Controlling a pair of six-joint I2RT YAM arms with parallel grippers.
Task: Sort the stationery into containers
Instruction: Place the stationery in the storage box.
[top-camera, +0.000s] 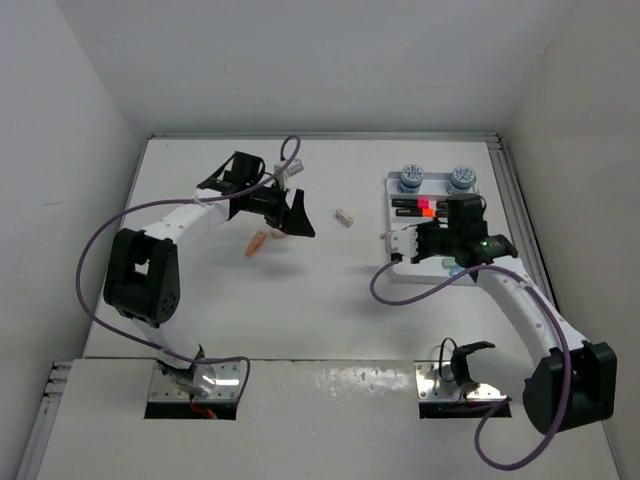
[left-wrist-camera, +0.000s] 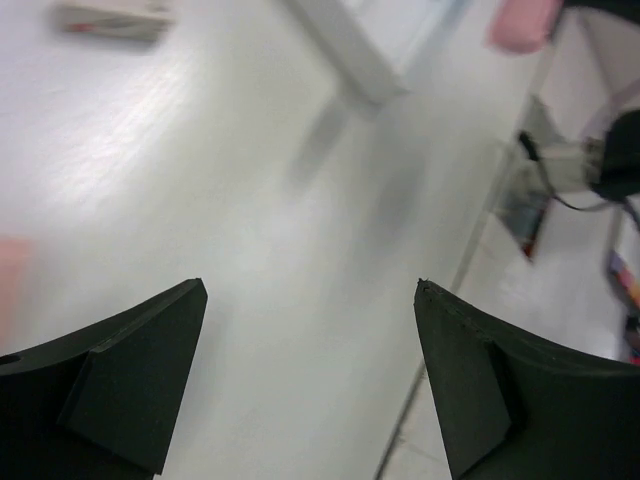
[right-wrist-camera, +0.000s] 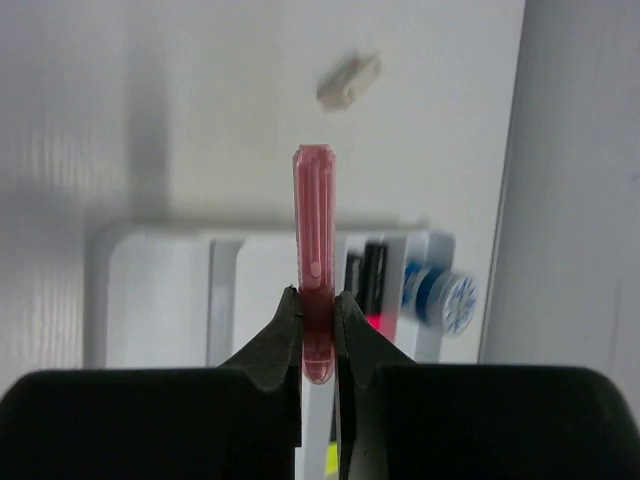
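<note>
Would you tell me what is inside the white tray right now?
The white tray holds two round blue-white pots at its far end, with black markers beside them. The right gripper, shut on a pink stub, hides much of its nearer sections.

Top camera: high behind the near edge, overlooking the whole flat white table (top-camera: 300, 300). Wrist cameras: close, facing forward; right wrist shares the small beige rectangular block (top-camera: 345, 216).

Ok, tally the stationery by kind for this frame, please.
Round pots: 2
Black markers: 2
Pink stub, in the right gripper: 1
Orange stub: 1
Beige block: 1
Total: 7 listed, with more pieces in view; the right arm hides part of the tray
</note>
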